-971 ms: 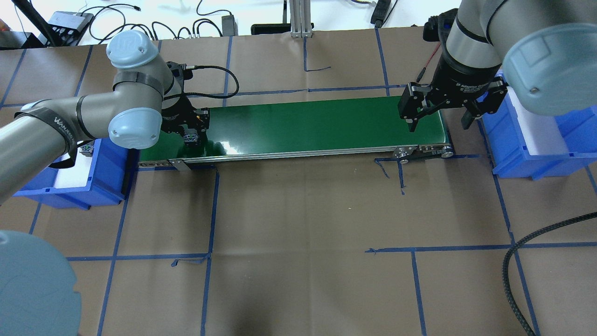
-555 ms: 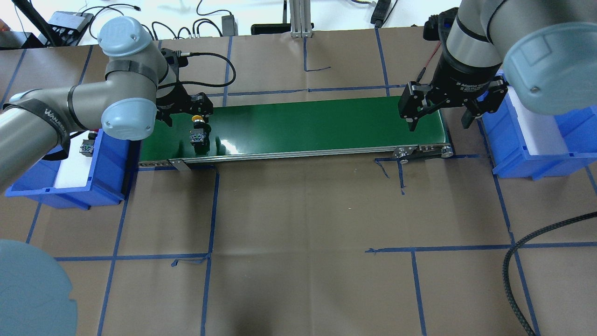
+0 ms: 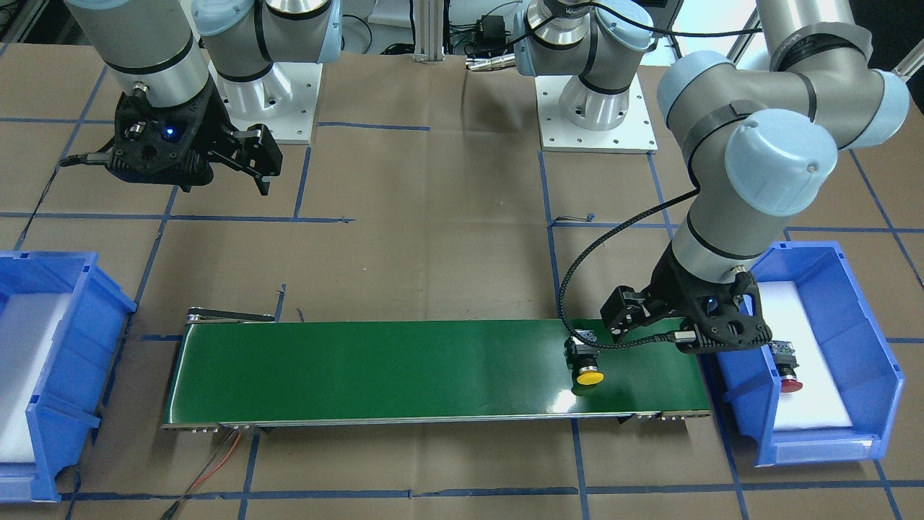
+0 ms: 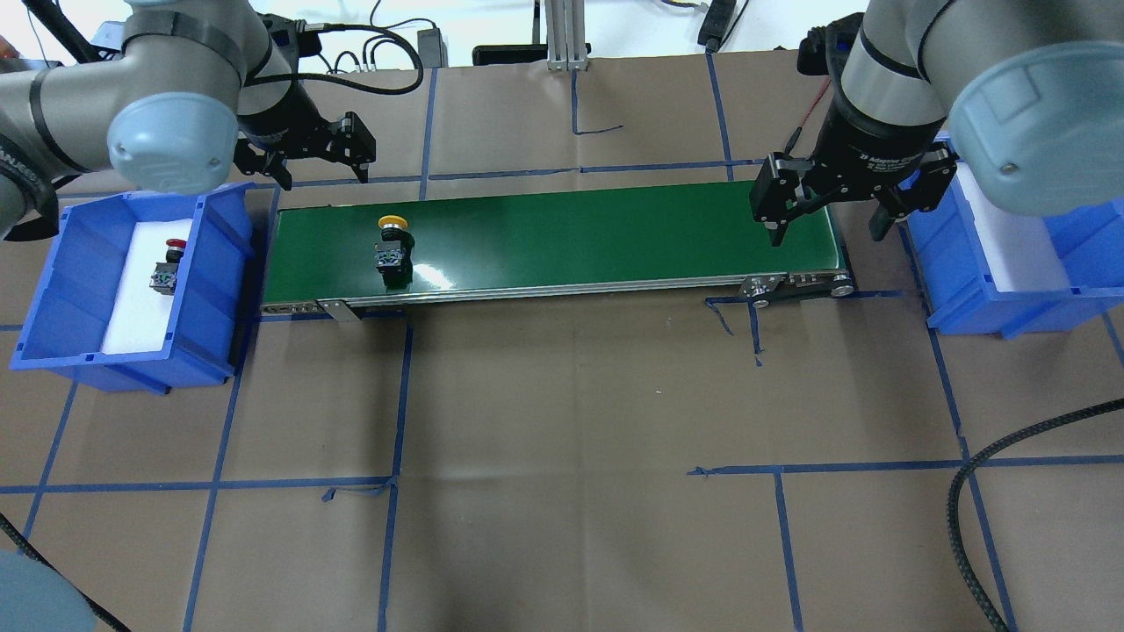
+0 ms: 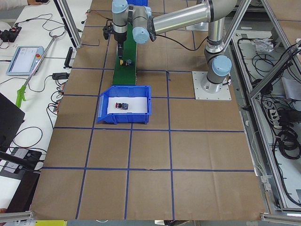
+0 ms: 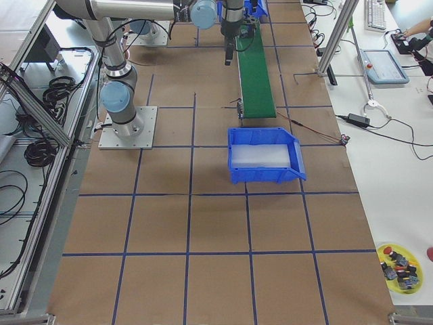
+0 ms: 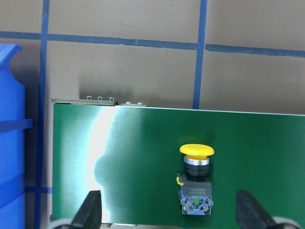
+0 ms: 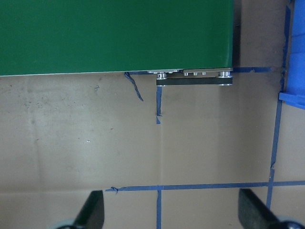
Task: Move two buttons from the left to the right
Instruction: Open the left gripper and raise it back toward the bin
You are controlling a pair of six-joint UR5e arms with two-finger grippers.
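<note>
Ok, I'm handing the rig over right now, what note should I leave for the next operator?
Left end effector: open, empty, raised near the belt's left end.
Right end effector: open, empty, hovering near the belt's right end.
Yellow button: lying on the green belt, near its left end. Red button: in the left bin.
Done: yellow placed on belt.
Left: both buttons into the right bin, which shows no button.

Red button (image 5: 124,105) in blue bin (image 5: 123,118); yellow button (image 5: 123,61) on green belt (image 5: 125,75).
</note>
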